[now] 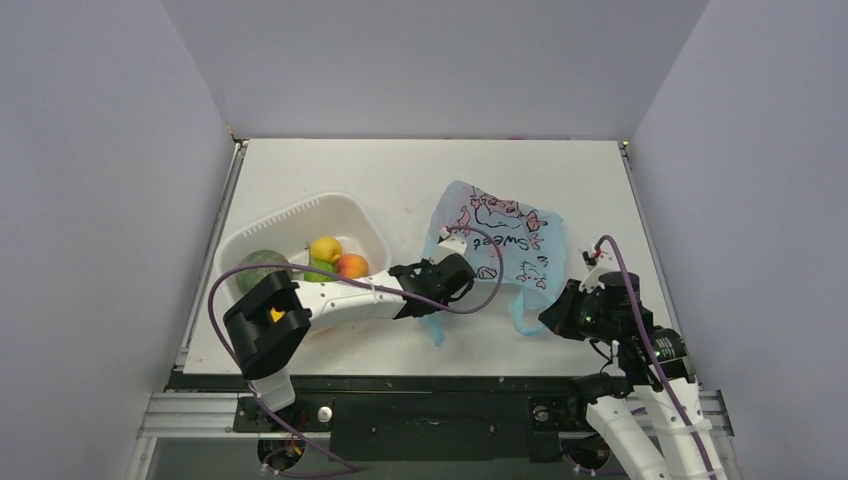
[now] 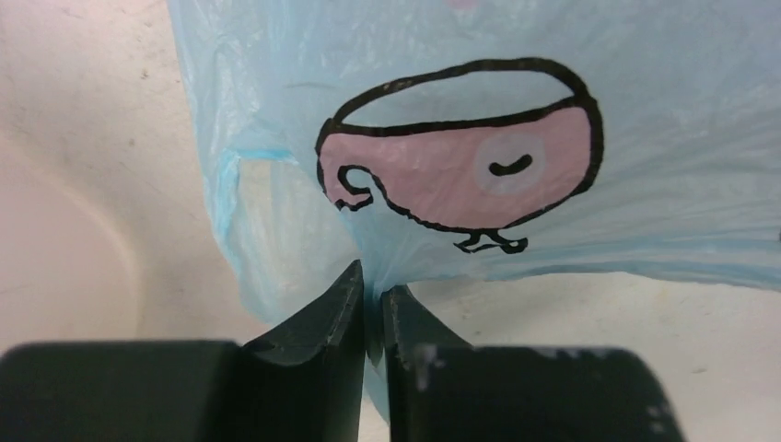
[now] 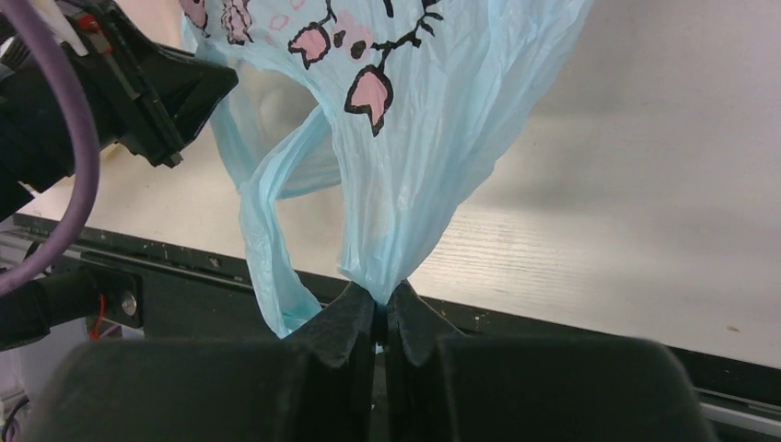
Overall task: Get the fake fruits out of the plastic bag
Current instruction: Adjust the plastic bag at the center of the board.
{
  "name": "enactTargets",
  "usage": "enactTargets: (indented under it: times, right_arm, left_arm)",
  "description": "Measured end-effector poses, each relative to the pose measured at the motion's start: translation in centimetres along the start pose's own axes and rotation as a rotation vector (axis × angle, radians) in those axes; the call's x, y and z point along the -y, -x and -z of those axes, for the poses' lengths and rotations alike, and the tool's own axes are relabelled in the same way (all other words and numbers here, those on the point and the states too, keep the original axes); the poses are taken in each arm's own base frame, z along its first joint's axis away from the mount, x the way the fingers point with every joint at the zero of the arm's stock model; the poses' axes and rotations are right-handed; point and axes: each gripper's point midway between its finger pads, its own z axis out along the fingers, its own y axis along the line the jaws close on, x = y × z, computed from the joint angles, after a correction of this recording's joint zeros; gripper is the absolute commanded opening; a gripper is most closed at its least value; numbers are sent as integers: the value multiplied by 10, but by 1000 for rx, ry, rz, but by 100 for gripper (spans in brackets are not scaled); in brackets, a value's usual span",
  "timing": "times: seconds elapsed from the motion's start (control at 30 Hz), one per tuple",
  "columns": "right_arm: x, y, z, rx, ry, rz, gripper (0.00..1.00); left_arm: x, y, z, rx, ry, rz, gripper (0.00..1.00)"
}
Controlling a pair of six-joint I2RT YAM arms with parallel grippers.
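The light-blue plastic bag [image 1: 495, 245] with pink prints and "Sweet" lettering lies mid-table, its near edge lifted between both arms. My left gripper [image 1: 425, 290] is shut on the bag's near-left edge; the left wrist view shows my left gripper [image 2: 373, 299] pinching blue film [image 2: 460, 166]. My right gripper [image 1: 552, 318] is shut on the bag's near-right corner; in the right wrist view my right gripper [image 3: 379, 308] clamps gathered film [image 3: 414, 184], with a loop handle [image 3: 267, 249] hanging beside it. No red or dark green fake fruits show outside the white tub; any inside the bag are hidden.
A white slotted tub [image 1: 290, 225] stands left of the bag, holding a large green melon [image 1: 262, 265], a yellow piece [image 1: 325, 248], a peach piece [image 1: 352, 266] and a lime-green piece [image 1: 318, 270]. My left arm reaches across its near rim. The table's near edge [image 3: 599, 327] lies just under my right gripper.
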Motion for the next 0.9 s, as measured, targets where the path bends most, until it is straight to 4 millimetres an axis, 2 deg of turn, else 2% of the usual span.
enactTargets:
  times: [0.13, 0.23, 0.33, 0.47, 0.53, 0.6, 0.67, 0.77, 0.83, 0.9]
  right_arm:
    - [8, 1, 1, 18, -47, -9, 12]
    - [15, -3, -3, 22, -76, -40, 13]
    - [27, -19, -20, -19, -104, -88, 12]
    - [59, -57, -46, -111, -218, -163, 15]
    - [75, -72, -56, -130, -279, -194, 17]
    - [86, -77, -62, -122, -329, -218, 19]
    - [92, -76, -65, -97, -362, -234, 26]
    - [93, -65, -66, -30, -370, -260, 44]
    - [86, -56, -64, 13, -333, -266, 52]
    - [68, -36, -56, 81, -251, -260, 56]
  left_arm:
    - [12, -2, 4, -26, -108, 42, 0]
    - [20, 7, 24, -24, -241, 106, 0]
    - [19, 41, 55, 42, -397, 222, 0]
    - [10, 89, 90, 151, -551, 335, 0]
    - [8, 103, 102, 182, -611, 361, 0]
    - [10, 107, 107, 185, -664, 376, 0]
    - [12, 100, 107, 160, -695, 377, 0]
    - [10, 90, 102, 128, -713, 388, 0]
    - [8, 86, 100, 114, -724, 398, 0]
    - [7, 85, 101, 112, -734, 403, 0]
